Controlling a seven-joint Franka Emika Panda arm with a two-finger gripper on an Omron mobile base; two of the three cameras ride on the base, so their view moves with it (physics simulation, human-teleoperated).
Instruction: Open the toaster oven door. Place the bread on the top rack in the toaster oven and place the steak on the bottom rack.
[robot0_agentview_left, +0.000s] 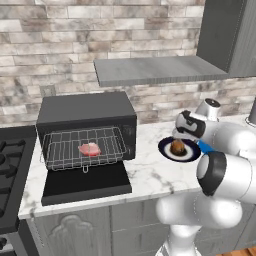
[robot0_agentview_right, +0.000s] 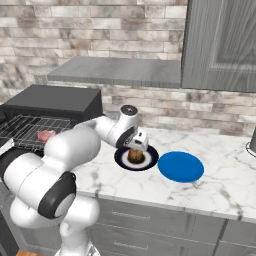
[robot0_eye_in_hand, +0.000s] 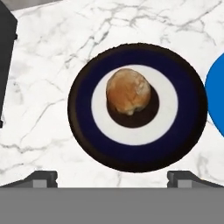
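At left, the toaster oven (robot0_agentview_left: 87, 132) has its door (robot0_agentview_left: 86, 184) down, and the steak (robot0_agentview_left: 90, 149) lies on a pulled-out rack. On the tabletop (robot0_agentview_left: 150, 172) to its right, the bread (robot0_eye_in_hand: 128, 91) sits on a dark plate (robot0_eye_in_hand: 81, 127). The tool (robot0_agentview_right: 137, 146) hovers above it, spread wide; descend straight, centring the bun between the fingers.

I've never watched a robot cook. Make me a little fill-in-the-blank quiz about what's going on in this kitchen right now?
1. The steak lies on a wire rack pulled out of the toaster oven, whose door is ____.
2. The bread sits on a round dark ____.
3. The gripper hangs above the bread with its jaws ____.
4. Beside that dish lies a second, plain ____ plate.

Missing words: open; plate; open; blue
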